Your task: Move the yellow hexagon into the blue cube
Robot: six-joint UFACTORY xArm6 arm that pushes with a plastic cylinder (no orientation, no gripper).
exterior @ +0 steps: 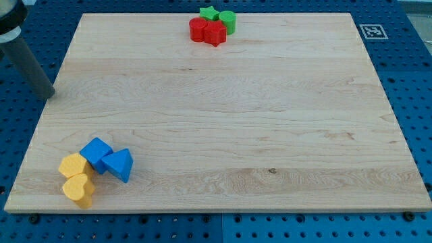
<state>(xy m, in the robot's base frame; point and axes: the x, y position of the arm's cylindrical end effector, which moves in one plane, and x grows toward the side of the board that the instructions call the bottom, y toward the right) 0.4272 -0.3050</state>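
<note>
The yellow hexagon (73, 165) lies near the view's bottom left corner of the wooden board, touching the blue cube (96, 154) on the cube's left side. A yellow heart-shaped block (79, 190) sits just below the hexagon, touching it. A blue triangular block (119, 164) rests against the cube's right side. My tip (48, 95) is at the view's left edge, just off the board, well above this cluster and apart from every block.
At the view's top centre a cluster stands at the board's edge: a red cylinder (198, 30), a red block (214, 33), a green star (209, 13) and a green cylinder (227, 21). A marker tag (371, 30) sits at the top right corner. Blue pegboard (415, 81) surrounds the board.
</note>
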